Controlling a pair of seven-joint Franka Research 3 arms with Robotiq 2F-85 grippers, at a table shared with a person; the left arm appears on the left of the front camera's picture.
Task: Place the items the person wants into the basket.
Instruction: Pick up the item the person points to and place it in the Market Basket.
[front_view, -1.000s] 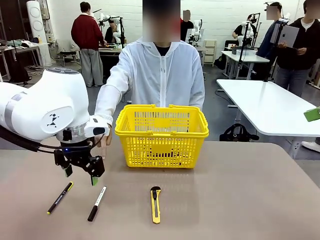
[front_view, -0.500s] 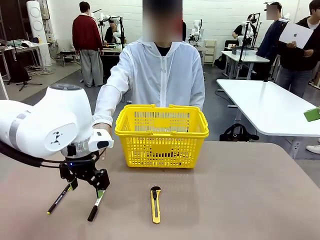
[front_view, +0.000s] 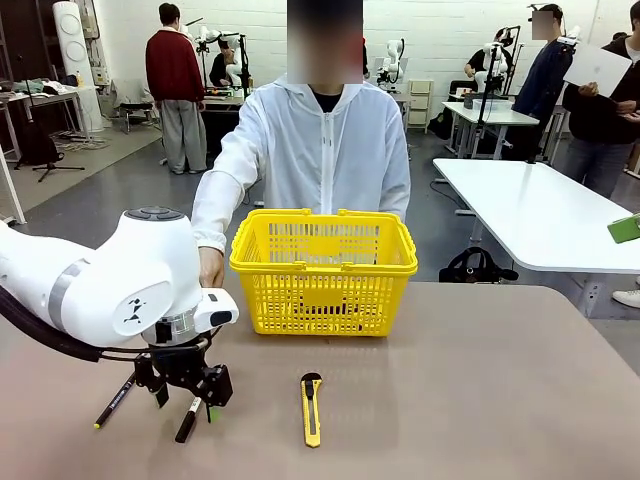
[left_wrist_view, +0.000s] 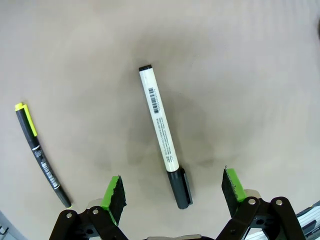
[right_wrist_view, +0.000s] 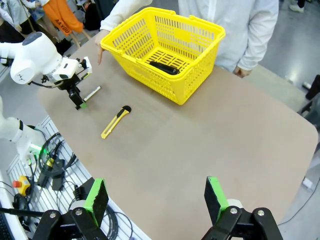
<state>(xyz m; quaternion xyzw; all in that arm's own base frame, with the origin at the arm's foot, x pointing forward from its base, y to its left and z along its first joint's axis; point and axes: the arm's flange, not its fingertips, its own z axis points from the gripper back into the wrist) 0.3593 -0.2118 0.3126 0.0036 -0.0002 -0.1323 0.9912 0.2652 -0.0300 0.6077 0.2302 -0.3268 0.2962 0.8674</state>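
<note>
Marker (left_wrist_view: 164, 140), half black, half white, lies flat on the desk (front_view: 480, 400), barcode on its white barrel, black cap end toward the wrist camera. In the left wrist view it sits between the two green pads (left_wrist_view: 114, 192), no contact on either side. Left gripper (front_view: 186, 400) is low over it with jaws spread wide, straddling the marker; in the front view its black end pokes out below the fingers.

Black pen with yellow ends (left_wrist_view: 42, 156) lies just beside the marker, apart from it, outside the gripper's span. Yellow utility knife (front_view: 312, 407) lies near the marker on the other side, lengthwise toward the robot's edge of the desk.

Yellow basket (front_view: 323, 268) stands upright toward the far side of the desk, handles folded down on the rim. In the right wrist view a dark object (right_wrist_view: 164, 67) lies on the basket floor; cannot tell what it is.

Person (front_view: 320, 150) in white hooded jacket stands right behind the basket, one hand (front_view: 210, 266) resting at the desk edge beside it.

Right gripper (right_wrist_view: 156, 197) hangs high over the near part of the desk, jaws apart, holding nothing.
</note>
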